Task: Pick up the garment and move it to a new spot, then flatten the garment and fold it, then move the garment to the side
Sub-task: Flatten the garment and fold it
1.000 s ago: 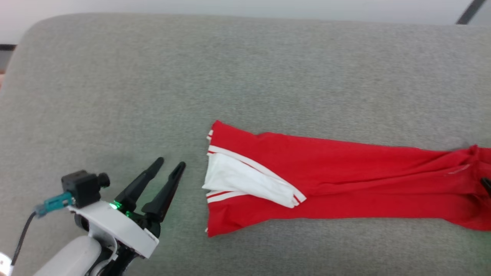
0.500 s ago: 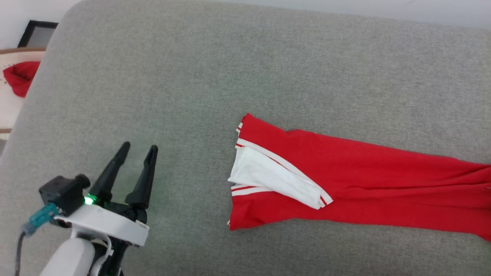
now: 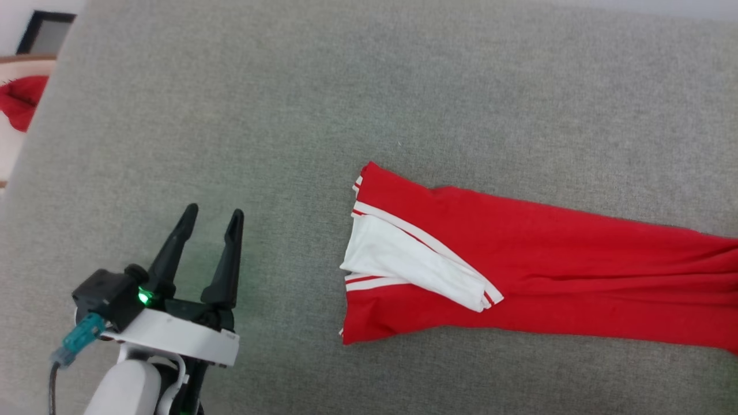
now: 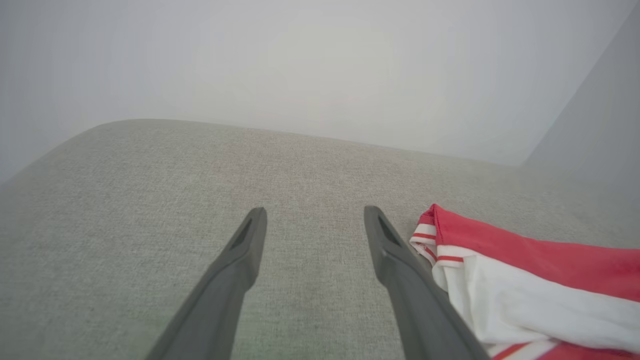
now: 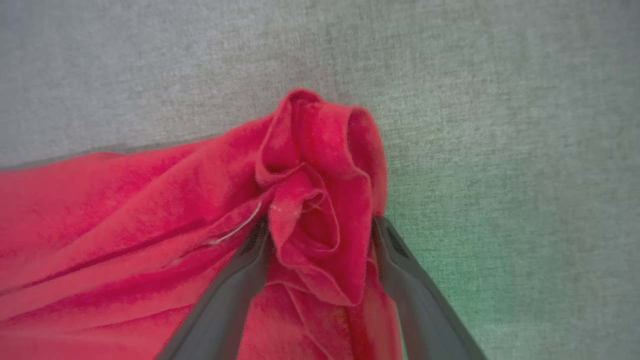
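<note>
So, closest in at the near left, the left gripper is held well above the grey padded surface. Its fingers are spread wide with nothing in them, and it's clear of the cloth. A bit further in and to the right, the garment lies flat on the surface as a long narrow strip running off to the right, with a white sleeve and its striped trim showing at the left end. Over at the strip's right end, the right gripper has its fingers parted wide on either side of a scrunched-up wad of red fabric, straddling it but not pinching it as far as I can tell. My read: the lengthwise fold is in, and next the ends need bringing together or the whole thing carried aside, but that lumpy right end isn't tidy. If I were doing it, I'd close the right fingers low on the wad so all the layers get caught. Then I'd slide the left one over to the sleeve end, pinch both layers there too, and lift both ends level so the strip doesn't sag open. Way off past the far left edge there's a small red scrap, not part of this, so ignore it.
</note>
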